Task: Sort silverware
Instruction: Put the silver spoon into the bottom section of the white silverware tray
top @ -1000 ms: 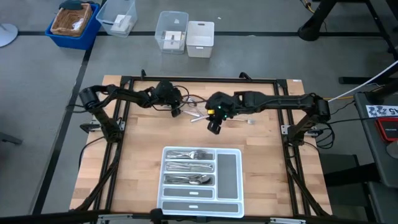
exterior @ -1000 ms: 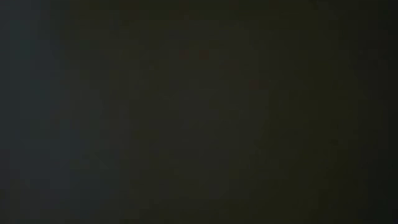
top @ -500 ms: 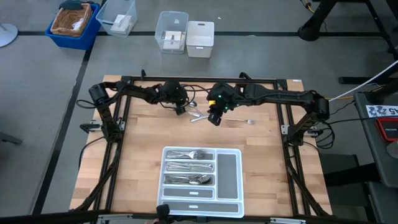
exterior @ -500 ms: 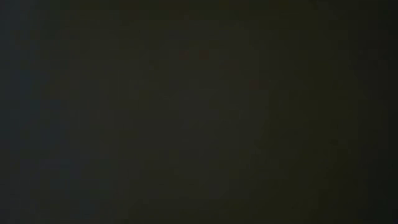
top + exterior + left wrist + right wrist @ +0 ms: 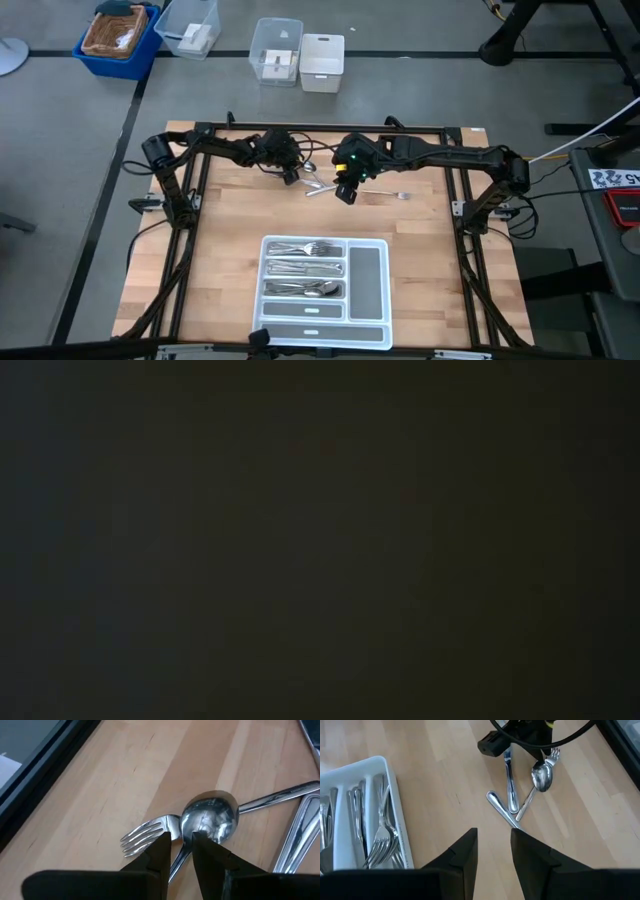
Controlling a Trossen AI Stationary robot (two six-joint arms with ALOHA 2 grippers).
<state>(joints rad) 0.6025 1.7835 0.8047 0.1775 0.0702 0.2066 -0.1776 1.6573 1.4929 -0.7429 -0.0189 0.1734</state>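
Loose silverware (image 5: 316, 182) lies in a small heap at the table's far middle: a fork (image 5: 145, 836), a spoon (image 5: 210, 817) and two more handles (image 5: 509, 790). My left gripper (image 5: 181, 847) is down at the heap's left end, part open around the spoon's handle. My right gripper (image 5: 346, 192) hovers open just right of the heap, with nothing between its fingers (image 5: 465, 855). Another fork (image 5: 388, 194) lies alone farther right. The white tray (image 5: 372, 275) near the front edge holds sorted silverware (image 5: 305, 268). The low view is dark. My left gripper has the spoon's handle (image 5: 176, 840), just behind the bowl, between its two fingers (image 5: 159, 851). They come slanting down from the table's left and stand astride the spoon's handle. The fork lies flat on the table, its tines sticking out past the fingertips and the spoon's bowl against it.
Black frame rails (image 5: 200, 130) run around the tabletop. Beyond the far edge, on the floor, stand a blue bin (image 5: 120, 38), two clear boxes (image 5: 277, 50) and a white box (image 5: 322, 62). Bare wood lies between the heap and the tray.
My left gripper has moved a little toward the silverware heap and sunk onto it. My right gripper has moved a short way toward the table's far edge and stays above the table. The silverware has kept its place.
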